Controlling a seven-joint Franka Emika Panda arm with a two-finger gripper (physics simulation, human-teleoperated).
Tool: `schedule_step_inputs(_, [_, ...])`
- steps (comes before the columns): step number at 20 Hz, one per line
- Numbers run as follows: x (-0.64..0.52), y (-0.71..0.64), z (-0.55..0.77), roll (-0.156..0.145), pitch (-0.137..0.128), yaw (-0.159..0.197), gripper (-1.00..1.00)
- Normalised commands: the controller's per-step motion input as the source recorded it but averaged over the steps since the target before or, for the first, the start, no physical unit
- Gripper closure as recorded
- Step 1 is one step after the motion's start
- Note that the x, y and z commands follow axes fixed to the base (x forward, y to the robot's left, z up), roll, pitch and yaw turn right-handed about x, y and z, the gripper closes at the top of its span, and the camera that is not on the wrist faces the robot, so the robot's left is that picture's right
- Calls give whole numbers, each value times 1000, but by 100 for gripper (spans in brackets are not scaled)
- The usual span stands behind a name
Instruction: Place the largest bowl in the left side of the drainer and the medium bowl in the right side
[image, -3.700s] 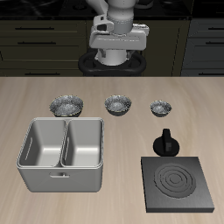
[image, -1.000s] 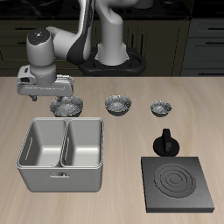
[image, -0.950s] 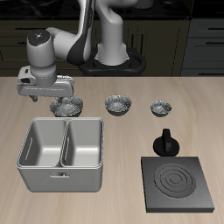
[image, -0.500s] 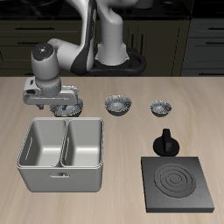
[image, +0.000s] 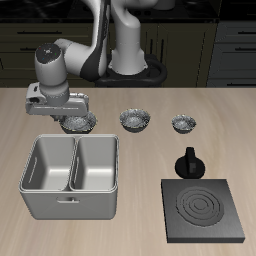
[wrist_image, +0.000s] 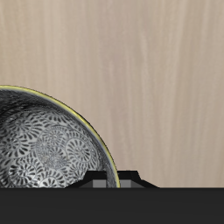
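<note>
Exterior view: drainer (image: 70, 177) just before largest bowl (image: 79, 123).

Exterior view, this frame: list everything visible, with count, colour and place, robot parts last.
largest bowl: one, speckled grey metal, behind the drainer, under the end effector.
medium bowl: one, speckled grey, mid-table.
smallest bowl: one, speckled grey, behind the moka pot.
drainer: one, light grey, two empty compartments, near the front edge.
moka pot: one, black, behind the stove plate.
stove plate: one, black, square, near the front edge.
table: one, light wood.
end effector: one, white-grey, at the largest bowl's rim; jaw state unclear.
</note>
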Motion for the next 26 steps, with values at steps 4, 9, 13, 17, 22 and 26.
schedule_step_inputs(4, [-39,42,362,-11,-49,46,100])
schedule_step_inputs(9, [-135,107,641,-65,-65,18,100])
schedule_step_inputs(13, [-145,343,774,-71,-71,31,100])
schedule_step_inputs(17, [-24,286,477,-34,-35,10,100])
schedule_step_inputs(22, [202,194,458,-54,-23,40,100])
schedule_step_inputs(26, [281,129,339,21,-6,-5,100])
